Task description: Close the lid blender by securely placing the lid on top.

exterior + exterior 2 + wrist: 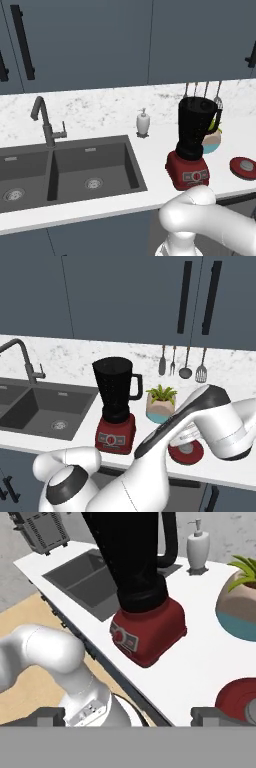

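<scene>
Rendered home kitchen
Double sink point(70, 172) with faucet point(46, 122), marble counter point(100, 107) — blender point(116, 408), hung utensils point(182, 363), cabinets point(125, 296) were there.

Dark slate-blue upper cabinets point(100, 40) with long black bar handles point(22, 42) line the far wall above a white, grey-speckled marble backsplash point(100, 107). The white table point(155, 150) runs left to right and holds a dark grey double-bowl sink point(65, 172) on its left, each bowl with a round steel drain. A dark metal gooseneck faucet point(44, 122) rises at the sink's far edge. Slate-blue lower cabinet fronts point(75, 242) sit under the table's near edge. In the hand view a tan wooden floor point(30, 619) lies beside the table.
</scene>
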Robot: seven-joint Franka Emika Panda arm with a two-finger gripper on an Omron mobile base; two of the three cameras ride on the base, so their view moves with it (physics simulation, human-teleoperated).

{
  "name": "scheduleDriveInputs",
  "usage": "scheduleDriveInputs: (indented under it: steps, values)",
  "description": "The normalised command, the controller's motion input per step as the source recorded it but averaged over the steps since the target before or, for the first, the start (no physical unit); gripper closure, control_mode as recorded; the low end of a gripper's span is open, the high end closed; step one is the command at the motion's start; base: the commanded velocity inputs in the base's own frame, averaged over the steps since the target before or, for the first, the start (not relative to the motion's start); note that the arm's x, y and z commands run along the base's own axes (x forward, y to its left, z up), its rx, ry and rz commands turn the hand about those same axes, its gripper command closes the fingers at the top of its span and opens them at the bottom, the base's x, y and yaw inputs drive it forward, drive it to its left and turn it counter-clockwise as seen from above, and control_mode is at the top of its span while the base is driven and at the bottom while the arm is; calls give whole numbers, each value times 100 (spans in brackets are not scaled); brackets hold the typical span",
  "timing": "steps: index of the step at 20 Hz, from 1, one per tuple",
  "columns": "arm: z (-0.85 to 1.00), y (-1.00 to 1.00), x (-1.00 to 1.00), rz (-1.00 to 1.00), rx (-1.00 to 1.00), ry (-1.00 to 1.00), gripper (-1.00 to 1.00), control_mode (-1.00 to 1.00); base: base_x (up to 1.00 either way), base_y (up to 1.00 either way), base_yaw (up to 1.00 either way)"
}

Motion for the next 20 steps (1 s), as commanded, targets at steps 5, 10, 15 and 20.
scheduleDriveInputs:
  steps: [5, 10, 15, 20]
  values:
    - [-35, -5, 28, 2, -3, 2, -100, -100, 0, 0, 0]
    - [-41, -4, 27, 3, -4, 0, -100, -100, 0, 0, 0]
    - [-44, -2, 24, 6, -5, 0, -100, -100, 0, 0, 0]
    - [-45, -6, 32, 7, -7, -1, -100, -100, 0, 0, 0]
